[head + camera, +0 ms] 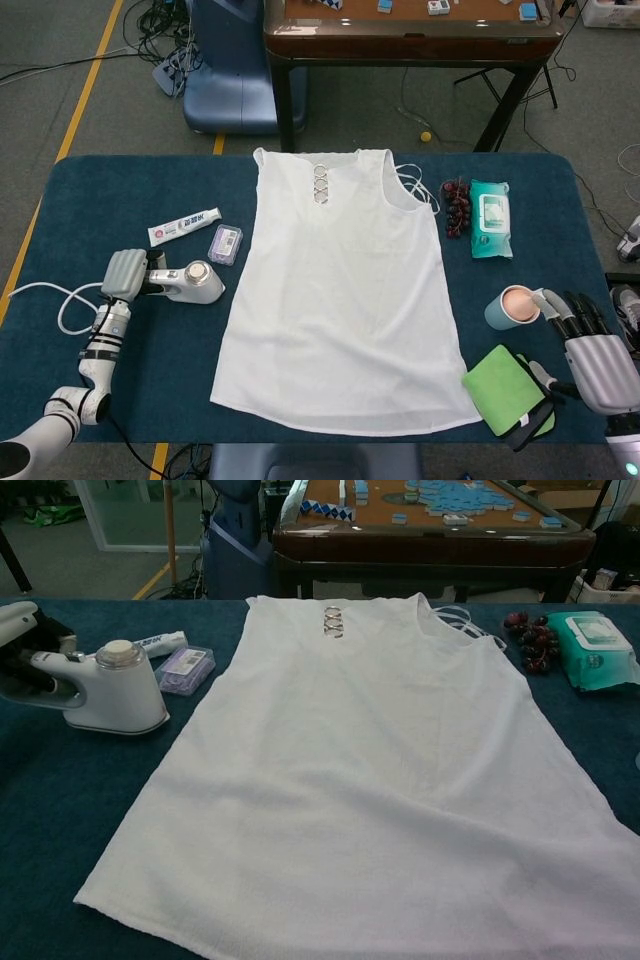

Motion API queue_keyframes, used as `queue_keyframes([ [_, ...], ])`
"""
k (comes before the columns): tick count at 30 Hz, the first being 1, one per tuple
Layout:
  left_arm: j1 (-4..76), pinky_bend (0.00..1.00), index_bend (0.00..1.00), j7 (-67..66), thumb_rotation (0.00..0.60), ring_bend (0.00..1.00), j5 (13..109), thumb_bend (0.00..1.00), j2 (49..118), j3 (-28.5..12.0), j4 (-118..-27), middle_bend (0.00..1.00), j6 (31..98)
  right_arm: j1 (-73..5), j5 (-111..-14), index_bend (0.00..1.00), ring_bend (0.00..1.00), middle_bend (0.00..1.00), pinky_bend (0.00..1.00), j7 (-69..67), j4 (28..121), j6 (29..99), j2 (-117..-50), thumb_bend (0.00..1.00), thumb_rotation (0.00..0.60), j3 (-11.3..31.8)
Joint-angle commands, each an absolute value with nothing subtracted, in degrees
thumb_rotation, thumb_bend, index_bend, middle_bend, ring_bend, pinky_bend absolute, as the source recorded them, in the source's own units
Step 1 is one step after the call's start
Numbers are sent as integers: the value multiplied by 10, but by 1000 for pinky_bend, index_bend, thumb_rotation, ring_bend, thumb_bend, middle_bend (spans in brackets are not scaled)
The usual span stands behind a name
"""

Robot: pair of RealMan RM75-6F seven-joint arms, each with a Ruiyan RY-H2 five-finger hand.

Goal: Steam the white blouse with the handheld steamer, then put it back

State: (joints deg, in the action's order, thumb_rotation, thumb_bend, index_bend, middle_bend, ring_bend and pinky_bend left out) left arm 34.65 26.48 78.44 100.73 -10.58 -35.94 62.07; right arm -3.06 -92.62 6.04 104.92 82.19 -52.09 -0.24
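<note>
Left hand [127, 273] grips the handle of the handheld steamer [195, 283], which sits on the blue worktop [90, 200] just left of the white blouse [345, 300] lying spread flat, while the right hand [590, 345] hovers empty, fingers apart, near the pink-lidded cup [513, 306].

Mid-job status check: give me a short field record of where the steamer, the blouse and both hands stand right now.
steamer: white handheld steamer on the table, just off the blouse's left edge
left hand: left hand grips the steamer's handle
right hand: right hand holds nothing, fingers apart, near the cup and the green cloth
blouse: white blouse spread flat on the blue table, neckline at the far side
steamer on fabric: not yet
cord: white cord loops beside the left arm
</note>
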Motion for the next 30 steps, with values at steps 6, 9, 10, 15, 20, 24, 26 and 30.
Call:
queue_keyframes([
  [6,333,638,873,273,600,683,787,197,953,-116,-479,773,658,-90,-971,0,0,89,0,32,1072,718,-530,349,600,-29],
  [9,330,638,873,253,600,683,791,197,930,-117,-541,773,669,-119,-979,0,0,83,0,16,1078,673,-540,424,600,-34],
  [10,329,638,873,244,600,683,793,197,924,-116,-559,773,673,-127,-978,0,0,82,0,12,1078,661,-544,452,600,-34],
  [15,327,638,873,193,600,682,802,198,897,-114,-653,773,687,-169,-962,0,0,71,0,2,1079,588,-572,612,585,-34],
  [20,329,638,873,147,600,682,804,197,881,-114,-724,772,691,-206,-937,0,0,66,0,-15,1067,530,-602,711,503,-29],
  [24,332,638,873,113,600,682,801,198,876,-114,-769,772,688,-224,-922,0,0,65,0,-15,1048,505,-628,771,498,-29],
  [26,334,638,873,100,600,682,798,198,877,-113,-781,772,684,-229,-916,0,0,65,0,-10,1039,497,-638,801,498,-29],
  [30,338,638,873,75,600,682,796,198,886,-109,-796,772,678,-237,-906,0,0,65,0,7,1015,487,-662,812,497,-32],
])
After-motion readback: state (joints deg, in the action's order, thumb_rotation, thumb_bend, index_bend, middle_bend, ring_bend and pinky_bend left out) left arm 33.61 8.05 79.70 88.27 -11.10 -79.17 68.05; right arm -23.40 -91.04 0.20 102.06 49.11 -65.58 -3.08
